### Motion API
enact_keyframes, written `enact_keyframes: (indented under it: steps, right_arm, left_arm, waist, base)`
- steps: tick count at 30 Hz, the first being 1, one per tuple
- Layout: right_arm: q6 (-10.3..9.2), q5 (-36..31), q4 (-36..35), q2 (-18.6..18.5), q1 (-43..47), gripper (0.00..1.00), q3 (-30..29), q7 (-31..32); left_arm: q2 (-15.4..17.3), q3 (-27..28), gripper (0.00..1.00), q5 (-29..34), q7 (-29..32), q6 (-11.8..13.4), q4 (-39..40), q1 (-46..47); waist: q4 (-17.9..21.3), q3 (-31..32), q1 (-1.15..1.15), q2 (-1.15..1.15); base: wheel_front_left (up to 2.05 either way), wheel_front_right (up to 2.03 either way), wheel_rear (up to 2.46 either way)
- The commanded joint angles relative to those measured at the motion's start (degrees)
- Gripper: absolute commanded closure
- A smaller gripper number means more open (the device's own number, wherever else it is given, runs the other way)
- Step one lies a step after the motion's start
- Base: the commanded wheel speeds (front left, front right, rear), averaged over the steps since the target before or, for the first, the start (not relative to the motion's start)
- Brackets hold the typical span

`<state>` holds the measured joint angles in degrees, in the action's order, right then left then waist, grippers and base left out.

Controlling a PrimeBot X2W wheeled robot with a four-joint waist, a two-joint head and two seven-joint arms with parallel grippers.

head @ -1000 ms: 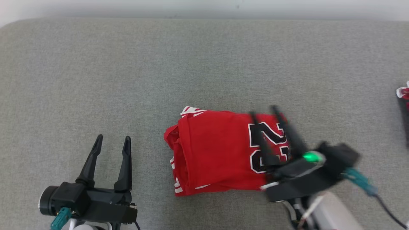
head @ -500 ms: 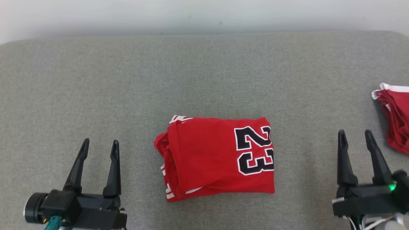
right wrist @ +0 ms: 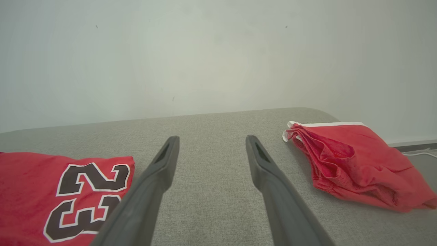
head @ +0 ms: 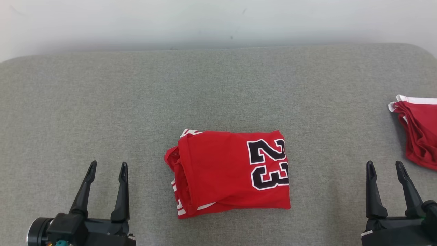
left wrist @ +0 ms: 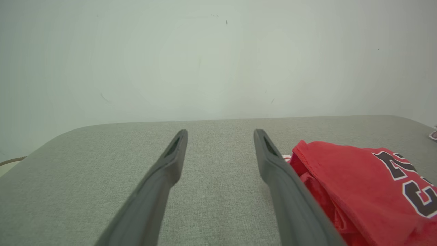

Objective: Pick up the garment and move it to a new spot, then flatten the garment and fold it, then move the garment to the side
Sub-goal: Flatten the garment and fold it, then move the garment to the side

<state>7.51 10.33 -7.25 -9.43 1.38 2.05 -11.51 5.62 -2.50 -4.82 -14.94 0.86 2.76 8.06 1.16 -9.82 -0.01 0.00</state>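
Observation:
A red jersey [head: 228,172] with a black "23" lies folded into a rectangle at the middle of the grey padded table [head: 218,85]. It also shows at the right of the left wrist view [left wrist: 362,184] and at the lower left of the right wrist view [right wrist: 51,191]. My left gripper [head: 107,167] is open at the lower left, well clear of the jersey, nothing between its fingers [left wrist: 170,160]. At the lower right my right gripper [head: 385,167] is open and empty too, apart from the jersey on its other side.
A second red garment [head: 418,131] with white trim lies bunched at the table's right edge, close to my right gripper, and it appears in the right wrist view [right wrist: 355,164]. A pale wall [head: 218,20] runs behind the table's far edge.
My right gripper has moved away from above the jersey's numbered end and drawn back to the lower right. The camera has tilted, so the whole picture has shifted. The left gripper has stayed put.

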Motion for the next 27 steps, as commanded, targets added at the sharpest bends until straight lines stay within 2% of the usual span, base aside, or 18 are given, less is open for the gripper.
enact_keyframes:
  steps: [1,8,13,19,27]
  right_arm:
    - [-0.05,-0.37,-0.15,-0.11,0.32,0.0,-0.02,0.34]
    - [-0.05,-0.9,-0.8,-1.14,-0.5,0.0,0.16,1.73]
    - [-0.05,-0.46,0.92,-3.29,-2.59,0.0,3.26,4.18]
    - [-0.06,1.55,8.32,-6.21,-6.85,0.0,10.12,5.44]
    - [-0.05,5.57,18.83,-7.09,-11.19,0.0,14.76,7.64]
  left_arm:
    - [0.3,-0.01,0.0,0.1,-0.22,0.11,-0.11,-0.09]
    - [-0.01,-1.08,0.0,0.09,-0.22,0.1,-0.37,1.67]
    - [-0.46,-2.06,0.0,-0.11,-0.22,-0.03,-0.11,2.8]
    - [-1.4,-3.88,0.0,-1.03,-0.22,-0.38,-0.93,3.91]
    - [-2.17,-6.04,0.0,-1.69,-0.22,-0.39,-1.68,4.69]
  waist:
    - [-0.28,-0.16,0.01,0.0]
    - [-2.33,-0.99,0.01,0.0]
    - [-5.08,-2.23,0.01,0.0]
    - [-9.26,-3.78,0.01,0.0]
    - [-12.86,-4.99,0.01,0.0]
  base:
    - [0.0,0.0,0.0]
    - [0.0,0.0,0.0]
    - [0.0,0.0,0.0]
    - [0.0,0.0,0.0]
    - [0.0,0.0,0.0]
